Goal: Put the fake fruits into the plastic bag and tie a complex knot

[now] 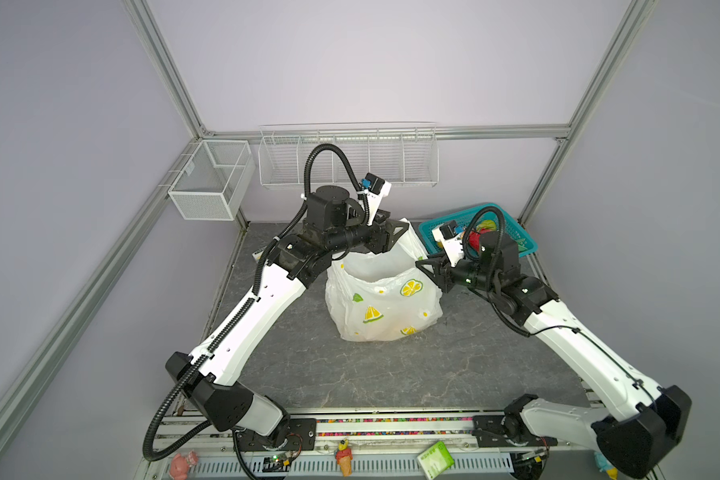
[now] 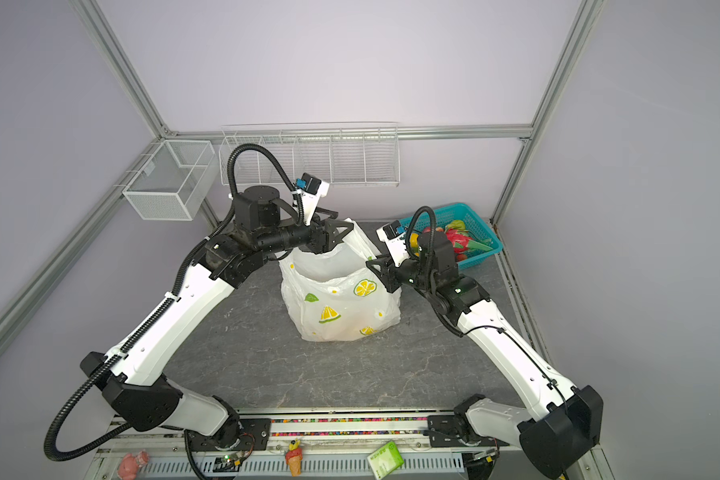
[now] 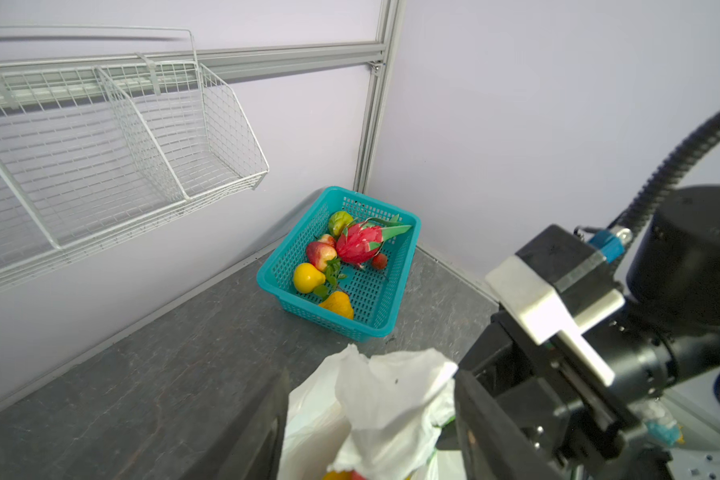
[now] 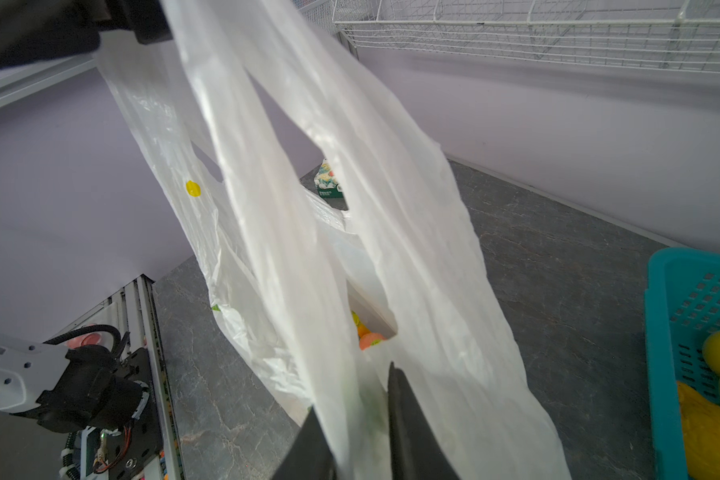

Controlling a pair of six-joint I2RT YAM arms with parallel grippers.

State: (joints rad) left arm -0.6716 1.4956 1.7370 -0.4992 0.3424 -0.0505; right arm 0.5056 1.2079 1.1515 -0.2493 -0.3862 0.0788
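Reference landmark: the plastic bag (image 1: 383,311). There is one, and it stands upright on the grey surface (image 1: 350,374) with its mouth open in both top views.

1. Left of and behind the bag: one white mesh bin (image 1: 208,183), mounted on the frame rail.
2. Directly behind the bag: one wire rack (image 1: 350,158), mounted on the back wall.
3. At the bag's rear rim: the left claw (image 3: 371,428). Its two fingers stand apart, with a bunched white handle of the bag between them. Whether they press on the film cannot be told.
4. Inside the bag: orange, yellow and pink fake fruits (image 4: 366,338) show through the mouth in the right wrist view. Their number cannot be told.
5. At the bag's right rim: the right claw (image 4: 354,415). Its two fingers are nearly closed and pinch the bag's film between them.
6. Right of and behind the bag: one teal basket (image 3: 395,291), set in the corner of the surface. Seven fruits are visible in it:
   - one pink dragon fruit (image 3: 356,245)
   - one green-yellow
   - two red-yellow
   - one small red
   - one yellow
   - one orange-yellow
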